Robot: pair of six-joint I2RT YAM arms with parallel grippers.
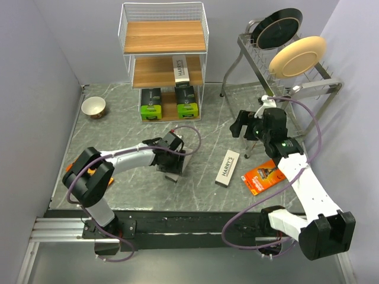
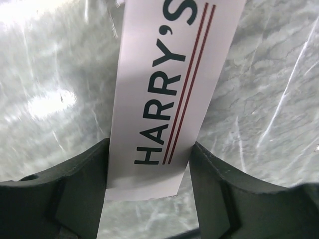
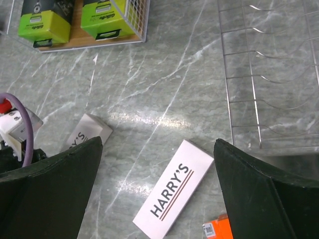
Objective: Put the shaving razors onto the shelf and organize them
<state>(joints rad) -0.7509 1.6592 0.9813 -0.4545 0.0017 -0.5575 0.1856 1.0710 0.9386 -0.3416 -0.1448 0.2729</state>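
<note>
Slippage is the risk: left gripper (image 2: 149,164) is still part open around a white HARRY'S box (image 2: 169,69) near its end on the surface (image 2: 50,99), so it may pivot before reaching the shelf (image 1: 164,36). Right gripper (image 3: 157,144) gapes wide, empty.

We see a small white bowl (image 1: 93,107) standing on the grey marbled table (image 1: 118,127) near its far left corner. At the far right stands a grey metal dish rack (image 1: 314,87) holding 2 plates on edge, 1 black (image 1: 278,28) and 1 cream (image 1: 297,56).
</note>
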